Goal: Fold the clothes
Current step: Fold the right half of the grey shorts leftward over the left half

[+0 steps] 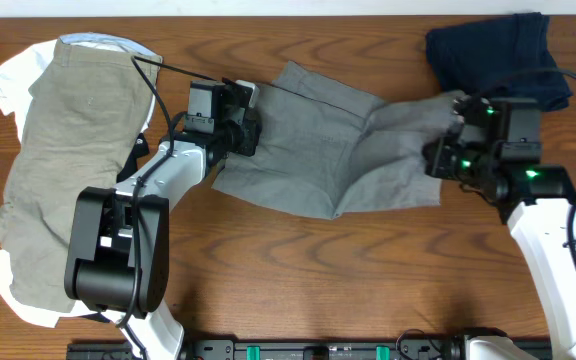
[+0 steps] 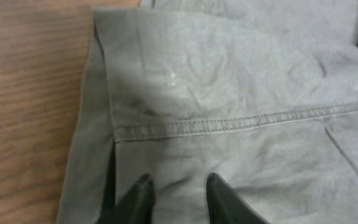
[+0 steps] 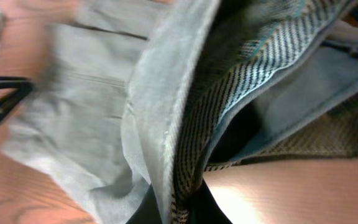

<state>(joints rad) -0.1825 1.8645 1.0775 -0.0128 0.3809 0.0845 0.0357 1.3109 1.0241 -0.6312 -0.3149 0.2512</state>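
The grey shorts (image 1: pixel 318 150) lie spread mid-bench (image 1: pixel 268 270), soft, light and limp. The right fingers (image 3: pixel 211 208) are closed on the waistband. The left fingers (image 2: pixel 215 188) stand narrowly apart over the left hem; we cannot tell whether they grip. We judge stitched edges the best hold.
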